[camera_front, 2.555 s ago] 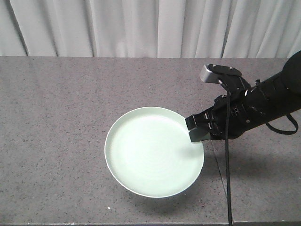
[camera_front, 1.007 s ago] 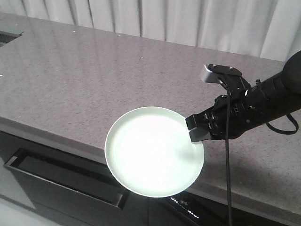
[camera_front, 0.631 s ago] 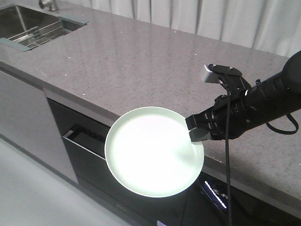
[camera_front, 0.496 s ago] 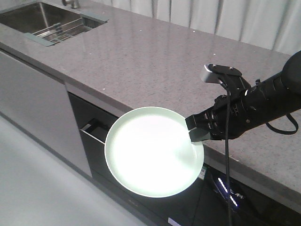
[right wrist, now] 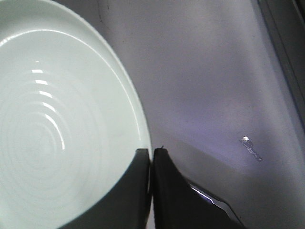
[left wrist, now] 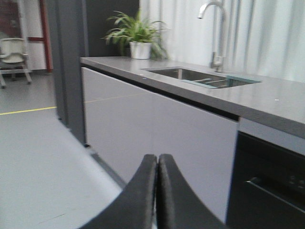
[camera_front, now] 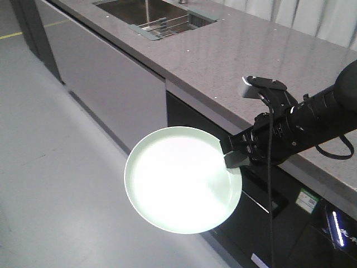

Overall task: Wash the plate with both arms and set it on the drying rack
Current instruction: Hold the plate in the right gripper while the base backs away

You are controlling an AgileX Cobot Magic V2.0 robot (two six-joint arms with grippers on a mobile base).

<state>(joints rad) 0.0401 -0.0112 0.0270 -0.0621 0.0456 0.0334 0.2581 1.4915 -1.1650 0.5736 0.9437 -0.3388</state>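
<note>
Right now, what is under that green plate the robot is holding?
No table: the plate hangs in the right claw over bare grey floor, beside the dark cabinet front below the counter. The floor directly beneath it is hidden by the plate itself.

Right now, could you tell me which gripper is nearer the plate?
Right. The right gripper clamps the mint-green plate at its rim; the left gripper hangs shut, no plate in its view.

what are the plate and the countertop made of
The plate: probably glazed ceramic, pale mint and glossy; it shows strong glare and faint concentric rings. The countertop: likely polished stone or quartz composite, grey with fine speckles and a soft sheen.
</note>
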